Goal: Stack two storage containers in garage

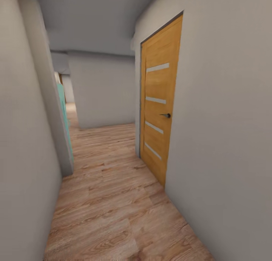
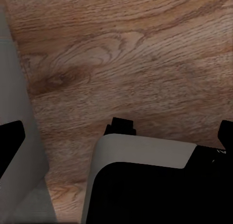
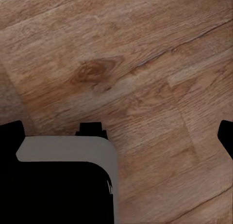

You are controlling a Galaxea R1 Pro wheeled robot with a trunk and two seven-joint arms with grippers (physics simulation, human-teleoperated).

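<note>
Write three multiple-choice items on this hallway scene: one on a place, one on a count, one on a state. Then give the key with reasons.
1. Where does the orange-brown wooden door with a dark handle stand in the head view?
A. in the right wall
B. in the left wall
C. in the far wall

2. How many pale horizontal strips does that door bear?
A. two
B. four
C. six

3. In what state is that door?
A. wide open
B. off its hinges
C. shut

Key: 1 A, the orange-brown wooden door sits in the grey right wall. 2 B, four pale strips run down its face. 3 C, it lies flush in its frame, above the light wood-plank floor.
</note>
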